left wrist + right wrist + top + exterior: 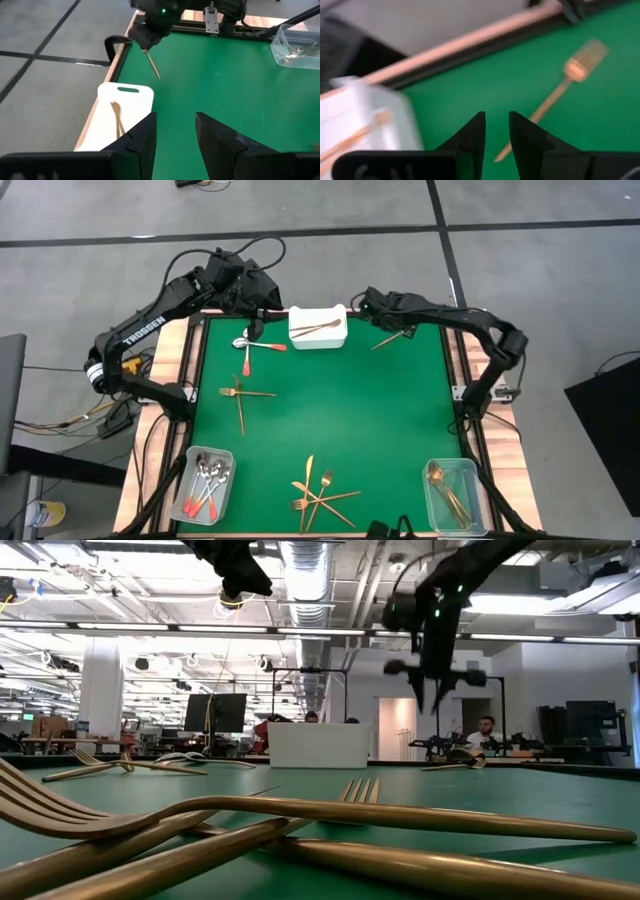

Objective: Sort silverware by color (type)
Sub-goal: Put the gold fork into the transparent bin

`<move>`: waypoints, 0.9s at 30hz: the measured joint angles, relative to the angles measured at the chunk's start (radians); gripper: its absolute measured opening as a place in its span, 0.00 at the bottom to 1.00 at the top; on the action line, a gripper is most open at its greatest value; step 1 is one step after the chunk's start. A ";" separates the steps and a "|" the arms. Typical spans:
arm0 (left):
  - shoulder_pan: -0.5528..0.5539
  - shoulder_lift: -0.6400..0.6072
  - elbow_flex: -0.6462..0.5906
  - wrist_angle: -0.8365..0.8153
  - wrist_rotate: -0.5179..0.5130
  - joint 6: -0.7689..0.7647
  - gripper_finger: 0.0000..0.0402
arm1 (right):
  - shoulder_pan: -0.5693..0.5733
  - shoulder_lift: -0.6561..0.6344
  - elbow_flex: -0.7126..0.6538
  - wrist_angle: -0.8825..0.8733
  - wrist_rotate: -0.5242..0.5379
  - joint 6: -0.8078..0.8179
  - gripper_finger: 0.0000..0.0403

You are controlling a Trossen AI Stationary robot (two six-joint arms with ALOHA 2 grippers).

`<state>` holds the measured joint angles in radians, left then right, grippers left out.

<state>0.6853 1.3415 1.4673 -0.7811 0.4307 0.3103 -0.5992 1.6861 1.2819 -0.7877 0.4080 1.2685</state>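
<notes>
My right gripper [496, 129] hangs open, fingers pointing down, above a copper fork [559, 91] that lies flat on the green mat [380, 410] near its far right corner. The fork's handle end shows in the gap below the fingers, untouched. My left gripper [175, 134] is open and holds nothing. It hovers over the far left of the mat, beside the white tray [318, 330], where two copper pieces lie. Two red-handled spoons [247, 348] lie just beneath it. Gold forks [240, 393] lie further toward the near edge.
A pile of gold forks and knives [318, 492] lies at the mat's near edge. A clear bin with red-handled spoons [207, 483] stands at the near left corner. A clear bin with copper pieces [452, 494] stands at the near right.
</notes>
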 joint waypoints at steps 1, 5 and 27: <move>0.000 0.000 0.000 0.000 0.000 0.000 0.30 | -0.007 0.021 0.000 -0.023 -0.001 0.028 0.27; 0.000 0.000 0.000 -0.022 -0.003 0.008 0.30 | -0.047 0.084 0.000 -0.111 -0.059 0.099 0.29; 0.000 0.000 0.000 -0.104 -0.104 0.059 0.30 | -0.247 0.168 0.000 -0.110 -0.163 0.059 0.33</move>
<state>0.6857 1.3415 1.4670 -0.8848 0.3267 0.3695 -0.8465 1.8542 1.2816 -0.8980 0.2448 1.3273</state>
